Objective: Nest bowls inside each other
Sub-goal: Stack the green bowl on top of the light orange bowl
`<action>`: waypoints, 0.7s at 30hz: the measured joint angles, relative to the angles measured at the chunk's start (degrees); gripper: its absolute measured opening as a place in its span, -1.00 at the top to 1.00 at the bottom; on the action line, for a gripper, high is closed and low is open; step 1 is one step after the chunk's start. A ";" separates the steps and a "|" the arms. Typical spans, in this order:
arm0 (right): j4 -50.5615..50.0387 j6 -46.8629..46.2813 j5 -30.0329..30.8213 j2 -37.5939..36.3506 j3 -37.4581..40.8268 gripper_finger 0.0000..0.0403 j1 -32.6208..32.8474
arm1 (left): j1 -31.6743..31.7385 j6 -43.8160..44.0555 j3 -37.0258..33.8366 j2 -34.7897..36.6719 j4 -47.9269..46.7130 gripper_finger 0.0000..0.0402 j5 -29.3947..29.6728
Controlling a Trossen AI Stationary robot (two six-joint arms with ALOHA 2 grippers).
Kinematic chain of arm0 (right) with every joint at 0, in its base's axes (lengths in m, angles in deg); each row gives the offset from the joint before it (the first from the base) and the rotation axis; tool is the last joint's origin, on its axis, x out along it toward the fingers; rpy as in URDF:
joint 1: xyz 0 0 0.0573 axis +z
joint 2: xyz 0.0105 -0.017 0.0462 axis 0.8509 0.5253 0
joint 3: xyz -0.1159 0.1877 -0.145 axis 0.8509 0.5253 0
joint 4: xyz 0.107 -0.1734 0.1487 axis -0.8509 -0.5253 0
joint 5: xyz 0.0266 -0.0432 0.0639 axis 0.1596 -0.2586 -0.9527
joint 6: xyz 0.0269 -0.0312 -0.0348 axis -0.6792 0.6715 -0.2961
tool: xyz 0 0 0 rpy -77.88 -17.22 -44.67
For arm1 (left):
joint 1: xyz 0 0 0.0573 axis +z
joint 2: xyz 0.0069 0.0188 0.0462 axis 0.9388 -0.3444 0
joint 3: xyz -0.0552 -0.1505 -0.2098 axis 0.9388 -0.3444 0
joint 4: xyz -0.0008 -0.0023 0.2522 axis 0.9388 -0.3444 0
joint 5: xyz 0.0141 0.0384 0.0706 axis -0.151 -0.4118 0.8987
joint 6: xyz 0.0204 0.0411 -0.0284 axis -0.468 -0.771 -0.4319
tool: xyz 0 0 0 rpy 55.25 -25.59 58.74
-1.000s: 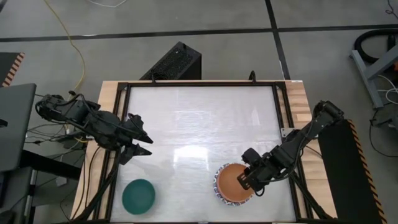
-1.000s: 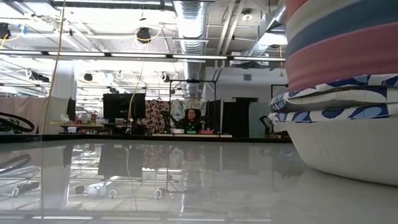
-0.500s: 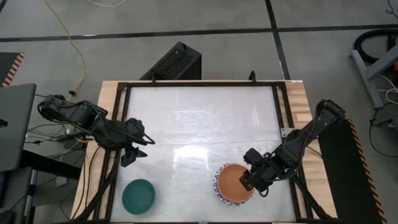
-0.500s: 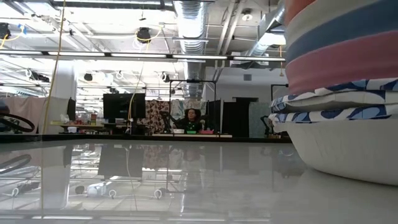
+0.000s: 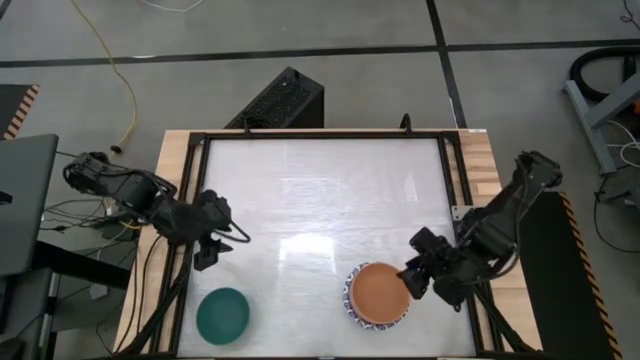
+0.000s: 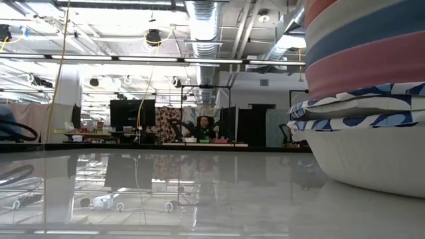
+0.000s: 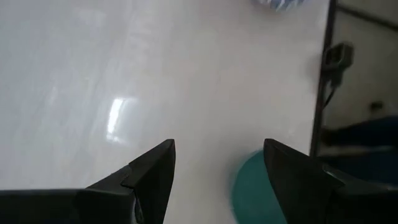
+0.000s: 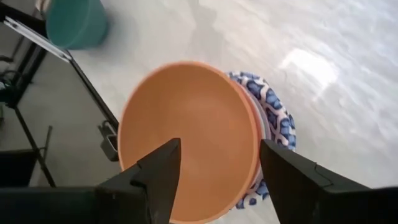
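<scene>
Right gripper (image 5: 418, 283) at the lower right of the high view: we see its fingers spread and empty, just beside the right edge of the bowl stack (image 5: 378, 294). The orange bowl (image 8: 186, 137) sits on top, with a blue-patterned rim (image 8: 270, 106) showing under it. In the low view the stack (image 6: 362, 99) fills the right side, with pink, blue and patterned layers. Left gripper (image 5: 210, 253) at the left edge of the table (image 5: 320, 190), fingers apart, holding nothing. The teal bowl (image 5: 222, 314) sits alone at lower left, near that gripper.
</scene>
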 joint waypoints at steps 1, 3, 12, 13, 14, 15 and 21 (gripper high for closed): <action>-0.08 -0.30 1.01 -0.05 0.01 -0.19 0.52 | -0.35 0.11 -0.71 -0.10 -0.21 -0.16 -0.03; -0.12 -0.48 2.04 0.32 -0.01 -0.19 1.14 | -1.60 1.31 -3.25 -0.21 0.06 -0.16 -0.98; -0.18 -1.37 1.67 3.79 0.00 -0.19 1.40 | -8.64 12.84 -19.76 0.04 9.13 -0.16 -13.32; -0.40 -1.69 1.56 3.96 -0.01 -0.19 1.38 | -9.68 14.11 -21.36 0.04 10.87 -0.16 -13.34; -0.46 -1.97 1.57 4.16 -0.01 -0.19 1.35 | -10.70 15.39 -23.00 0.00 12.63 -0.16 -13.31; -0.41 -2.05 1.51 4.26 -0.01 -0.19 1.36 | -11.54 16.57 -24.62 0.00 14.11 -0.16 -13.26; -0.30 -2.04 1.49 4.30 -0.01 -0.19 1.32 | -15.38 23.44 -31.70 -0.03 22.31 -0.16 -12.79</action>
